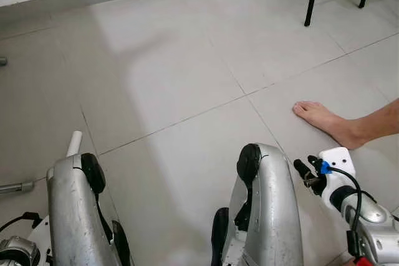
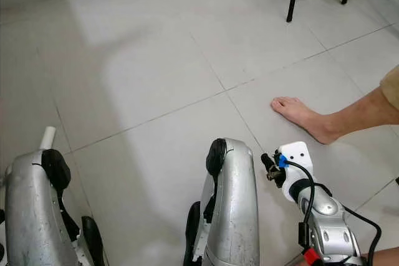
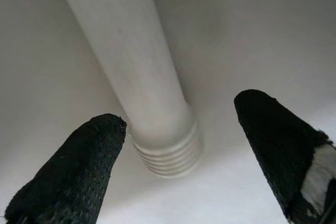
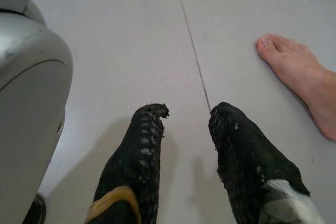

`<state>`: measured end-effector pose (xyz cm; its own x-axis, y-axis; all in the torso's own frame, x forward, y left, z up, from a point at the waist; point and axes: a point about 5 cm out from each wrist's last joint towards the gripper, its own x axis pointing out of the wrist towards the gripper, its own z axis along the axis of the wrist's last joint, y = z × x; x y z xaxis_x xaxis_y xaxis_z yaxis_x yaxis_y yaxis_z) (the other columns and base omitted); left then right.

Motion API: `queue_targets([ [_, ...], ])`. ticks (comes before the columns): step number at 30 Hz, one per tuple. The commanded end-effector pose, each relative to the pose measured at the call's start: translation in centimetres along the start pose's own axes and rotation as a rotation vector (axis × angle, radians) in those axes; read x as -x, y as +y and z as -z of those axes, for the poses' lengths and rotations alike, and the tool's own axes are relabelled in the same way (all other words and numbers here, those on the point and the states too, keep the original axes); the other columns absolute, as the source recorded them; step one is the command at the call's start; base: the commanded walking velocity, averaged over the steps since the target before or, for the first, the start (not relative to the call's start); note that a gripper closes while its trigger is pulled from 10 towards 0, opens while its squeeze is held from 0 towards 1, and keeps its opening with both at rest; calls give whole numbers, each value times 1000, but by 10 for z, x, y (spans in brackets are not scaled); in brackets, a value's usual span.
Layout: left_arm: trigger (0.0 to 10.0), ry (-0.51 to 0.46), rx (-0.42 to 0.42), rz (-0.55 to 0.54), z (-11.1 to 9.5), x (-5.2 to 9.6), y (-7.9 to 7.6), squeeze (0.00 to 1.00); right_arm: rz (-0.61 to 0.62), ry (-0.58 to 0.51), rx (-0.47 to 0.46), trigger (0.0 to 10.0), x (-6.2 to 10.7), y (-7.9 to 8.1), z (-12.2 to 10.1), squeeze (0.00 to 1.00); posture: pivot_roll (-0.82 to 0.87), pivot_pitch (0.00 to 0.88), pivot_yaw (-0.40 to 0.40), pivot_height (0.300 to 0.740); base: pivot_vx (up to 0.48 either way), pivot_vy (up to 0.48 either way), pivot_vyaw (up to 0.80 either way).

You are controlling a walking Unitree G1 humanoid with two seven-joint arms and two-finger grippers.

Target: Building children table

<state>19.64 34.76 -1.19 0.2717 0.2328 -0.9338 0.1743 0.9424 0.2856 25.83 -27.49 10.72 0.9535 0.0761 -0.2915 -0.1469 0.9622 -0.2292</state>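
Two black fingers (image 3: 68, 177) of the left gripper (image 3: 181, 153) sit spread wide on either side of a white table leg (image 3: 142, 77), not touching it; the ribbed threaded end points away from the camera over a white surface. From the head view the leg's tip (image 1: 75, 142) pokes up by the robot's left knee. Leg looks rigid, light and smooth, likely slippery, so grip the plain shaft just above the threads. Right gripper (image 4: 184, 129) hovers over the tile floor (image 1: 187, 79), fingers parted, empty, near a person's bare foot (image 1: 324, 121).
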Motion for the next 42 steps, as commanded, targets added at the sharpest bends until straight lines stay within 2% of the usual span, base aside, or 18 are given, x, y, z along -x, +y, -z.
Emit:
queue_targets([
  [1, 10000, 54, 17, 17, 17, -5, -8, 0, 16, 52, -8, 10000, 8, -7, 11, 0, -108, 419, -193, 300, 0, 0, 0],
  [5, 10000, 47, 11, 8, 17, -5, -7, 0, 17, 54, -5, 10000, 10, -9, 11, 0, -113, 423, -197, 300, 0, 0, 0],
  [9, 10000, 8, 5, -62, 12, -3, 2, 0, 18, 66, 2, 10000, 13, -14, 11, 0, -120, 427, -206, 300, 0, 0, 0],
  [18, 10000, -22, 2, -119, 8, 0, 11, 0, 19, 78, 20, 10000, 16, -22, 10, 0, -134, 447, -221, 300, 0, 0, 0],
  [24, 10000, -30, -19, -139, 7, 0, 12, 0, 18, 83, 25, 10000, 19, -25, 9, 0, -139, 452, -226, 300, 0, 0, 0],
  [33, 10000, -42, -43, -210, 6, 6, 26, 0, 21, 93, 34, 10000, 24, -33, 7, 0, -144, 467, -236, 300, 0, 0, 0],
  [42, 10000, -40, -49, -228, 8, 6, 29, 0, 17, 99, 49, 10000, 28, -37, 5, 0, -160, 466, -252, 300, 0, 0, 0],
])
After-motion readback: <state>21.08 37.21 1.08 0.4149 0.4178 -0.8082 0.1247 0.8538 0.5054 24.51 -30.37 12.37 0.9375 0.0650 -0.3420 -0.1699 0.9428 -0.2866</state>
